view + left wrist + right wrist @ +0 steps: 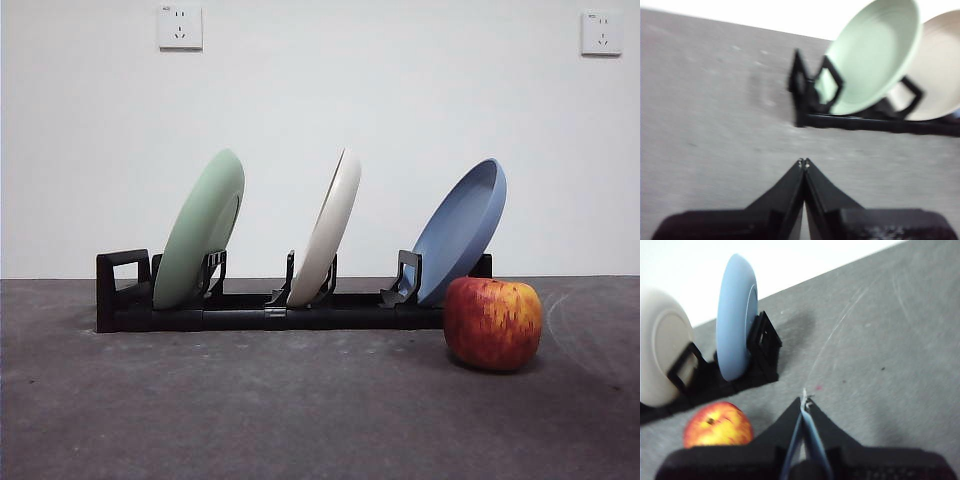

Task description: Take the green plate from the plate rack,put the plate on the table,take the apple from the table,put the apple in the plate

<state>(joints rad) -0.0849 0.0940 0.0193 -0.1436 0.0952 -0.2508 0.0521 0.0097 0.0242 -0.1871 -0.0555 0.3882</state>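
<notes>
Nearest you, the apple (492, 323) sat on the worktop (250, 410) at lower right of the frame. Behind it the green plate (200, 229) leaned in the plate rack (125, 295) at left, so nothing had begun. Your left hand (803, 162) and right hand (805, 401) were both closed, empty; you needed the left opened over the plate's rim.

Left gripper (804, 162) shows matte black wedge-shaped fingers (785, 192) tapering to dark tips; right gripper (805, 401) matches, black too, with pale blue strips along its fingers (815, 437).
</notes>
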